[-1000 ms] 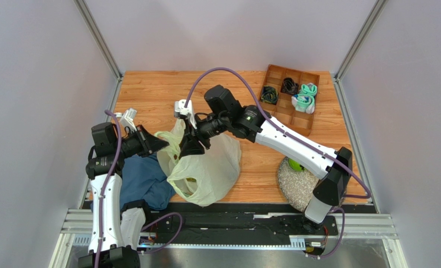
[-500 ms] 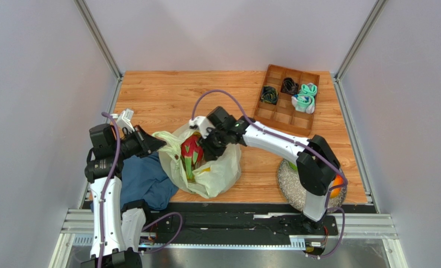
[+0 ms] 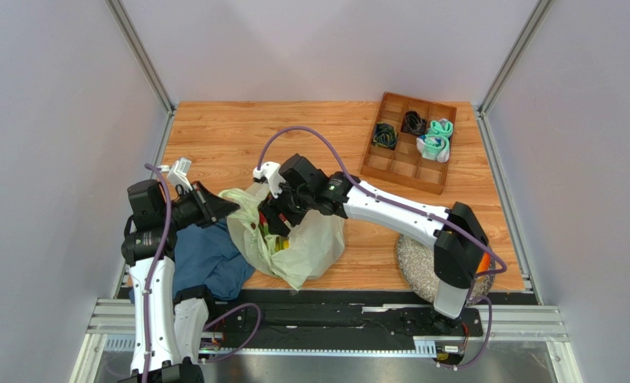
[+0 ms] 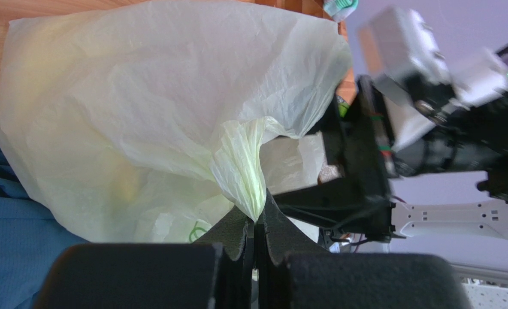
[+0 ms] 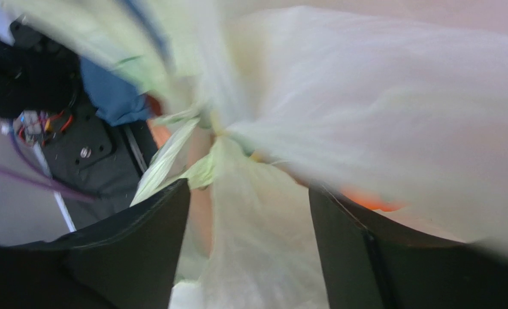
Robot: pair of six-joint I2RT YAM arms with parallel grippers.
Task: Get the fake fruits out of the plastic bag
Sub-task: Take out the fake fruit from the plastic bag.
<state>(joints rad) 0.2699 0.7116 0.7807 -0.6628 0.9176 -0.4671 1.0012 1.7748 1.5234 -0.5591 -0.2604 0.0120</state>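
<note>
The left gripper (image 3: 218,206) is pinched tight on a handle of the plastic bag (image 3: 314,243), which slumps near the front of the wooden table (image 3: 222,136) beside a blue cloth (image 3: 206,259), with grey walls around. The right gripper (image 3: 272,223), on an arm stretched low across from the right, stands spread wide at the bag's mouth.

No legible text — only a faint green mark (image 4: 198,230) on the plastic bag (image 4: 140,96), unreadable.
</note>
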